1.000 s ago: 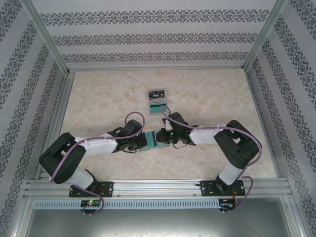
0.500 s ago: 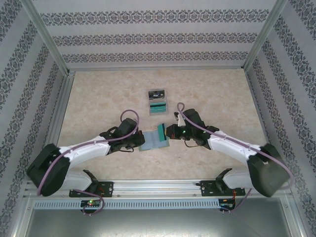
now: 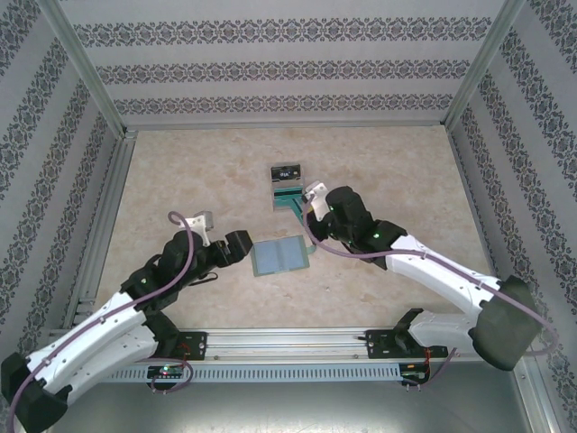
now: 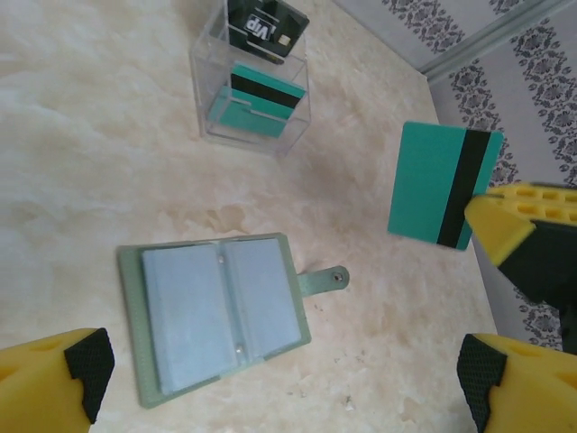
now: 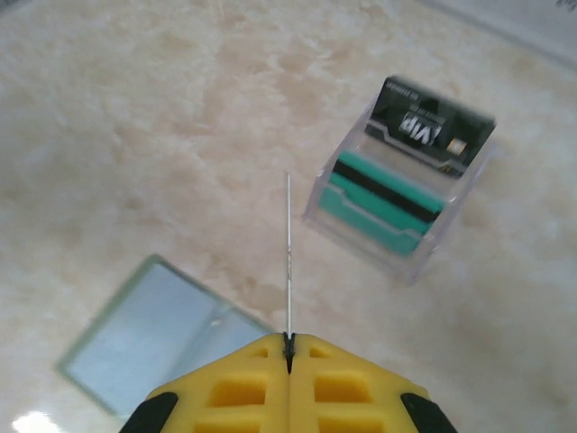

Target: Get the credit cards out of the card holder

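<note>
As right claw (image 5: 288,341) pinches teal card (image 4: 433,180), black card (image 5: 433,126) reads "VIP".

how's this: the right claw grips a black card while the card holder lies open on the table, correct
Not quite. The card in the right claw is teal-green with a dark stripe, not black; the left wrist view shows its face plainly. The rest holds: the card holder lies open on the table.

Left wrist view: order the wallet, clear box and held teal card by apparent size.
Largest: card holder.
Then clear box and held teal card, which look alike; the raised card may sit nearer the camera, so they are left unranked.
</note>
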Robot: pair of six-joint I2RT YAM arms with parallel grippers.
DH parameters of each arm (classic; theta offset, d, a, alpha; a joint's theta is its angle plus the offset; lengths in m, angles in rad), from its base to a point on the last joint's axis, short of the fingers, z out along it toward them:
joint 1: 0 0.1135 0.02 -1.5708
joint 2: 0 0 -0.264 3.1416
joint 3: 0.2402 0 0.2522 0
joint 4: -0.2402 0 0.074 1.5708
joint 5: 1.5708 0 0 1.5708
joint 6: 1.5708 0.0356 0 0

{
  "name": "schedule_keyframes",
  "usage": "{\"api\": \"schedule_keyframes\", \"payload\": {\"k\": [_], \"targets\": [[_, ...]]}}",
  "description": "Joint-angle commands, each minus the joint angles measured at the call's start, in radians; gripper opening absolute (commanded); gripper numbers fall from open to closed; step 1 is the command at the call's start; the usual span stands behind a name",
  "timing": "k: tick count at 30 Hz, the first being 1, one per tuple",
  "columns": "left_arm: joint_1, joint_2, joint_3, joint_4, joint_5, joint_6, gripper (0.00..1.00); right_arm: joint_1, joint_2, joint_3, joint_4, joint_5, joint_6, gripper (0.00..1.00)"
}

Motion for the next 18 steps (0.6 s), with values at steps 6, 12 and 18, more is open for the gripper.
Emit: {"api": "schedule_keyframes", "payload": {"k": [6,12,18], "targets": [[-0.009,-0.193,-0.113,-0.079,-0.049,0.001,1.00,0.011,0.186,0.128,0.026,0.128,-0.640,0.00],[-0.009,-0.285,-0.145,-0.131,-0.067,0.001,1.00,0.000,0.348,0.204,0.052,0.120,-0.891,0.00],[-0.009,-0.366,-0.145,-0.196,-0.094,0.004,0.99,-0.012,0.460,0.281,0.056,0.149,-1.028,0.00]]}}
